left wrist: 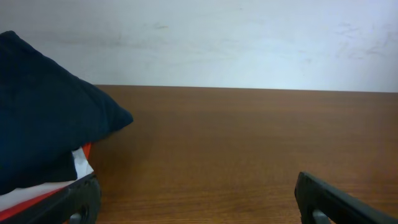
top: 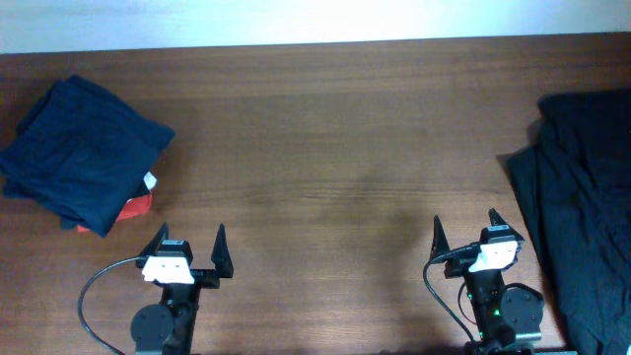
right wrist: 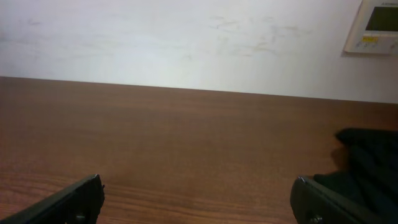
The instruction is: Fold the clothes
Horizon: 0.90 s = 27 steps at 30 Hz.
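A folded stack of dark navy clothes (top: 84,163) lies at the table's left, on top of a red and white garment (top: 135,207). It also shows in the left wrist view (left wrist: 43,124). A loose, unfolded heap of dark navy clothes (top: 582,197) lies at the right edge, and shows in the right wrist view (right wrist: 367,168). My left gripper (top: 187,242) is open and empty near the front edge, right of the stack. My right gripper (top: 465,230) is open and empty, just left of the loose heap.
The brown wooden table (top: 325,148) ends at a white wall at the back. A white wall control panel (right wrist: 376,25) shows in the right wrist view. Black cables run from both grippers at the front edge.
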Motion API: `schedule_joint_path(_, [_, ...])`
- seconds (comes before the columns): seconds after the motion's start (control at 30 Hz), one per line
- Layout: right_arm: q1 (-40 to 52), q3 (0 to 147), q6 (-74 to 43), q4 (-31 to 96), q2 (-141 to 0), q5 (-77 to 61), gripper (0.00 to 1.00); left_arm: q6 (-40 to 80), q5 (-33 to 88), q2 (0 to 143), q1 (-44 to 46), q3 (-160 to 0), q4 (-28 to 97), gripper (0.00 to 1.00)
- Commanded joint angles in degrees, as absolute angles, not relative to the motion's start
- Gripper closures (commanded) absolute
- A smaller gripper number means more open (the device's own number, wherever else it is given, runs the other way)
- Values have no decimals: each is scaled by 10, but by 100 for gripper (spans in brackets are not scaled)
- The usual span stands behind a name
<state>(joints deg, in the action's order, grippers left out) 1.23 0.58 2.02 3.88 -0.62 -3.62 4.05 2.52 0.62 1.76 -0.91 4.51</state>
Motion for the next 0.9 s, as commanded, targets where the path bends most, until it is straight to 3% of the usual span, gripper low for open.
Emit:
schedule_joint_path(0.0, [15,3,23,43,-2,-29,1,34,19,3,20,-5,46,1])
schedule_joint_path(0.87, [15,3,23,43,-2,-29,1,34,19,3,20,-5,46,1])
